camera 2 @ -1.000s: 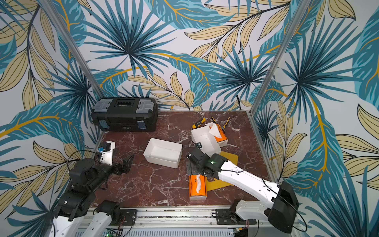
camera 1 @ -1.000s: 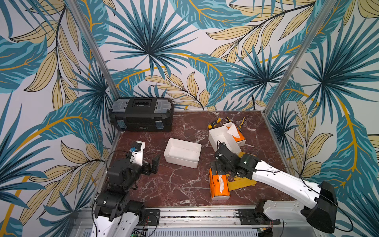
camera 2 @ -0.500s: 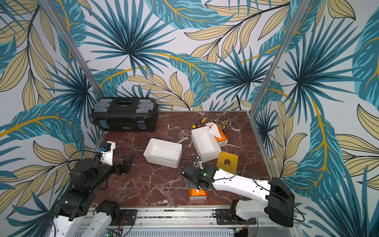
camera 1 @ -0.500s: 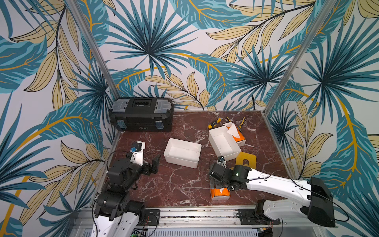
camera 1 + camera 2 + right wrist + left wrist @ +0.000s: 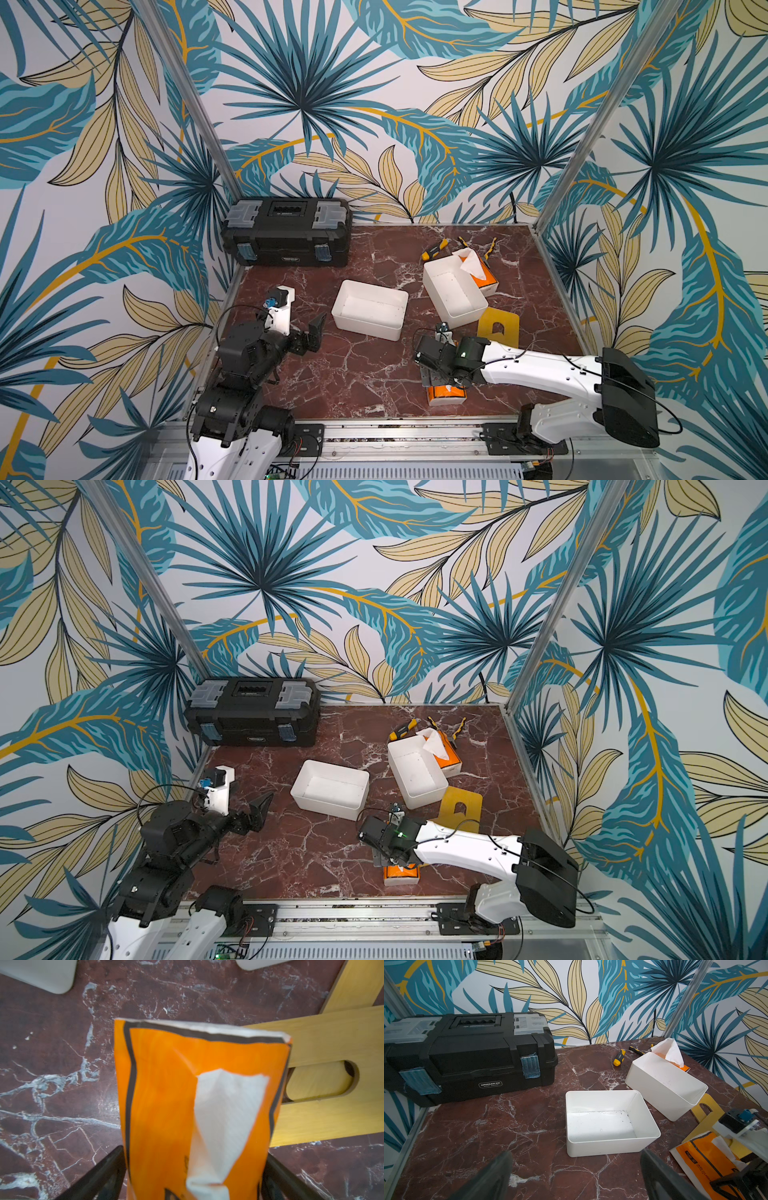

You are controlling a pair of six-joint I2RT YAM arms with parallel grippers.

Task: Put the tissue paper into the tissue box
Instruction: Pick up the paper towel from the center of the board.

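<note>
An orange tissue paper pack [image 5: 166, 1084] with a white sheet [image 5: 224, 1105] sticking out lies near the table's front in both top views [image 5: 446, 397] [image 5: 401, 875]. My right gripper [image 5: 194, 1167] is open and straddles it, one finger along each long side. Its wrist covers most of the pack from above. Two open white tissue boxes stand mid-table, one central [image 5: 370, 309] and one further right [image 5: 455, 291]. A second orange pack [image 5: 478, 270] lies behind the right box. My left gripper [image 5: 576, 1159] is open and empty, at the left [image 5: 311, 336].
A yellow wooden lid [image 5: 498, 328] with a slot lies flat beside the front pack and partly under it [image 5: 332, 1084]. A black toolbox [image 5: 286, 232] stands at the back left. A screwdriver [image 5: 434, 249] and pliers [image 5: 488, 247] lie at the back right.
My right arm has swung toward the front edge and come down over the front tissue pack, uncovering the yellow lid. The left arm has not moved.
</note>
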